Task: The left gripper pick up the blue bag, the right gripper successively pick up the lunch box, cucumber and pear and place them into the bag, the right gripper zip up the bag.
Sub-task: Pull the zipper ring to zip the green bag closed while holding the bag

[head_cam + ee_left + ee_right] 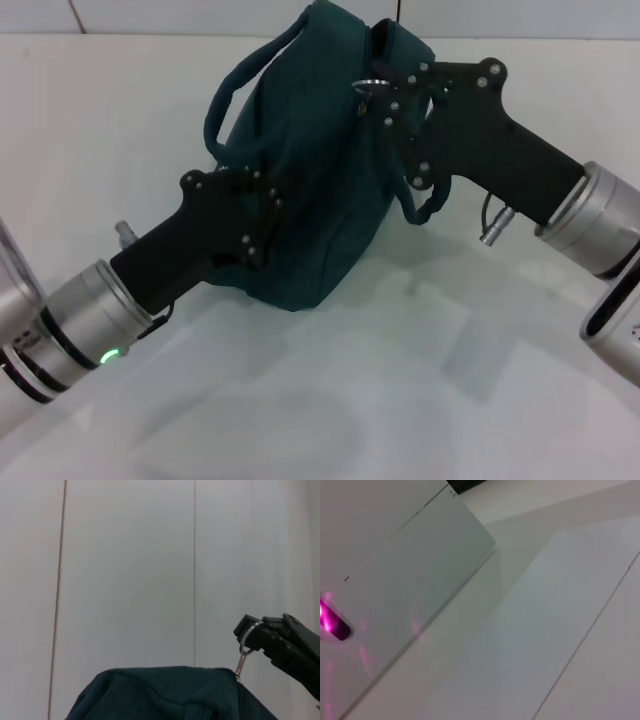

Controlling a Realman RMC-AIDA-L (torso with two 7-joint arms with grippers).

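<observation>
1. Two pincers meet at the bag (320, 170). The left pincer (268, 215), nearer, is pressed into the bag's near flank; whether it grips cloth I cannot tell.
2. Farther off, the right pincer (385, 95) is closed on the zip ring (372, 86) at the bag's top edge, the zip line running away from it along that top.
3. Head view shows both arms and the worktop (400, 380); left wrist view also shows the ring (243, 645) pulled taut above the seam.
</observation>
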